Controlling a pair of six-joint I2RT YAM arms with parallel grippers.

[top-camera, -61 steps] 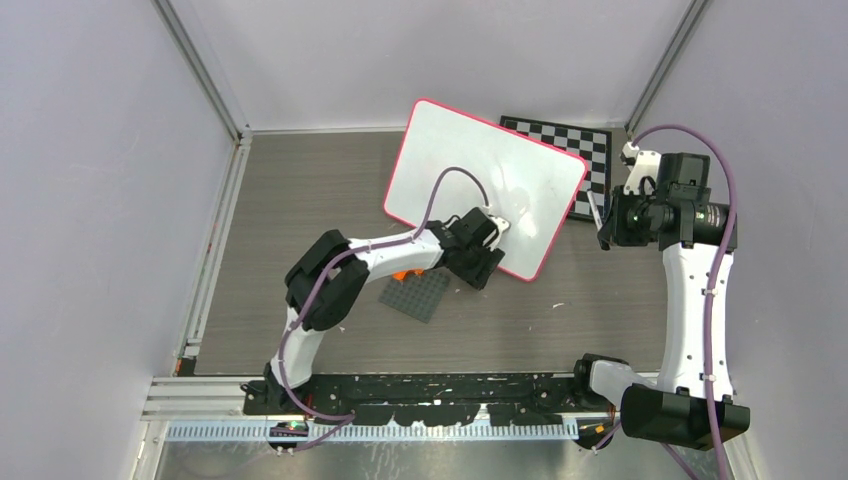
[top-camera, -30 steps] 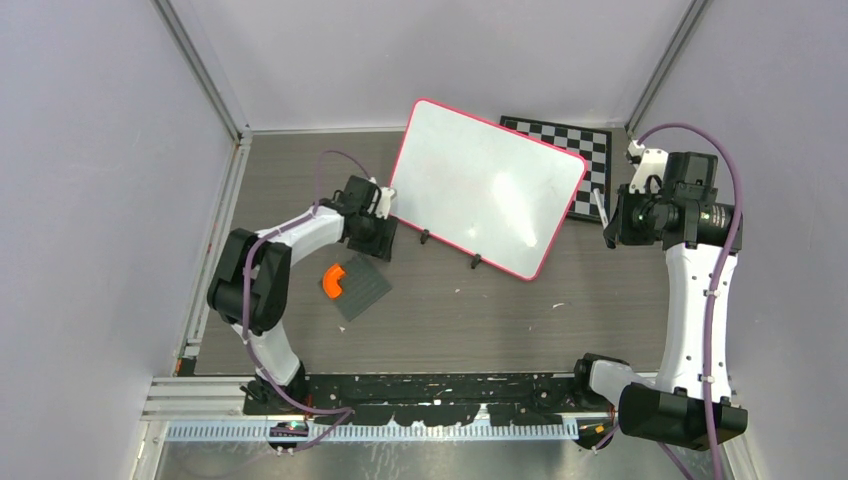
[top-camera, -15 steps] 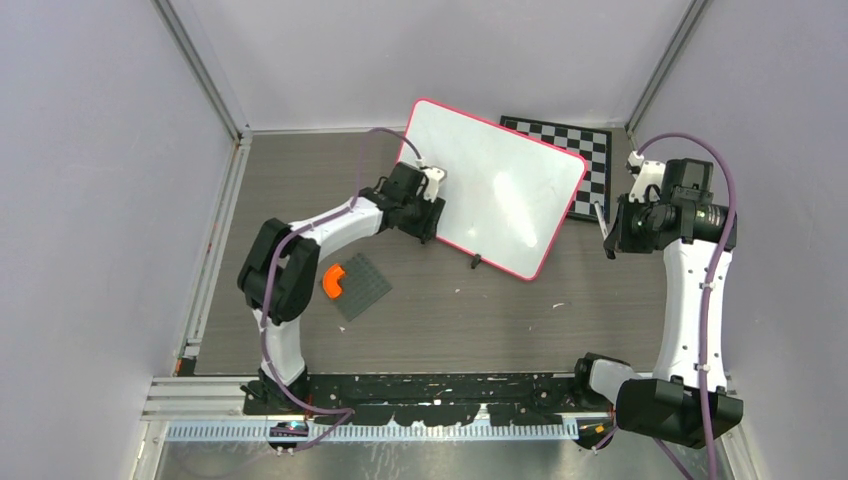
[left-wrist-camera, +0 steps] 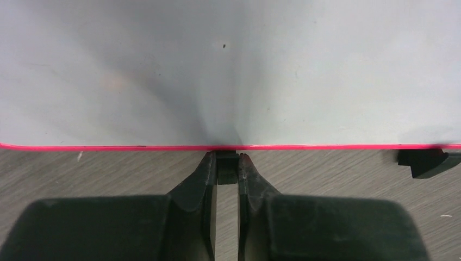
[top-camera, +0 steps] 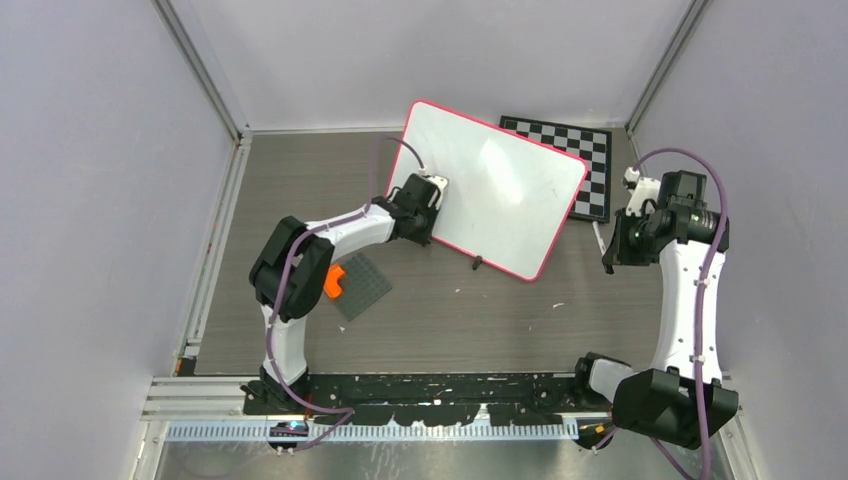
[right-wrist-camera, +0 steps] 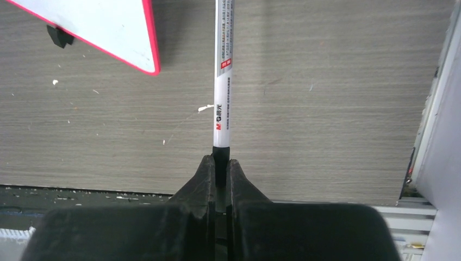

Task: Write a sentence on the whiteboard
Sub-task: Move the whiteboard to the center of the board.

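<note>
Far left, a dark grey studded plate with an orange piece at its edge sits on the wood-grain counter. Now the left gripper is pinched narrow on a small black foot under the near rim of the large white, pink-rimmed whiteboard, which sits mid-counter towards the back. There's a black-and-white chessboard by its right corner, and the right gripper clamps a white marker pen, clear of the board
</note>
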